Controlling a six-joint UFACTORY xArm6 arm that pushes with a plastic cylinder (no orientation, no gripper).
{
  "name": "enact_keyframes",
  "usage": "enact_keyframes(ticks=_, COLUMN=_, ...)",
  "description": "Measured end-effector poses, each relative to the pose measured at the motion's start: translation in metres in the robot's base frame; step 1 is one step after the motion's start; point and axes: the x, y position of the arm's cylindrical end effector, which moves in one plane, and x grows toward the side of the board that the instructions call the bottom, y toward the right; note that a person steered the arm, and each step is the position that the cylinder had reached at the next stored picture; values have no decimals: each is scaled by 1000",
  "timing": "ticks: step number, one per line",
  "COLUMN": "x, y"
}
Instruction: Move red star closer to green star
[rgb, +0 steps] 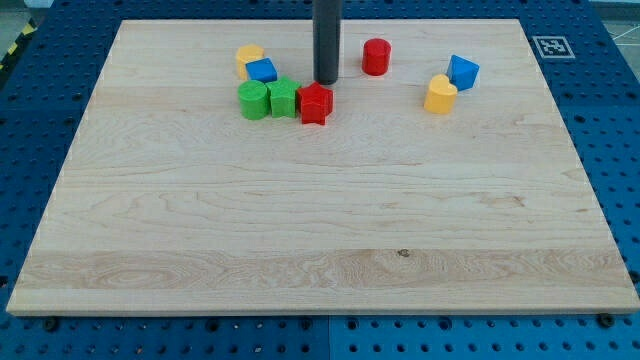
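Note:
The red star (315, 102) lies in the upper middle of the wooden board (320, 230). It touches the right side of the green star (284, 97). A green cylinder (254, 100) sits against the green star's left side. My tip (326, 79) is just above and slightly to the right of the red star, very close to its top edge. The dark rod rises straight up out of the view's top.
A blue block (262, 71) and a yellow block (249, 56) sit above the green cylinder. A red cylinder (376, 56) stands right of the rod. A yellow heart (440, 95) and a blue block (463, 71) lie at the upper right.

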Motion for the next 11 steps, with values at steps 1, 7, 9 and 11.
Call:
enact_keyframes(ticks=1, x=11, y=-31)
enact_keyframes(ticks=7, x=7, y=-37)
enact_keyframes(ticks=9, x=27, y=-23)
enact_keyframes(ticks=11, x=12, y=-10)
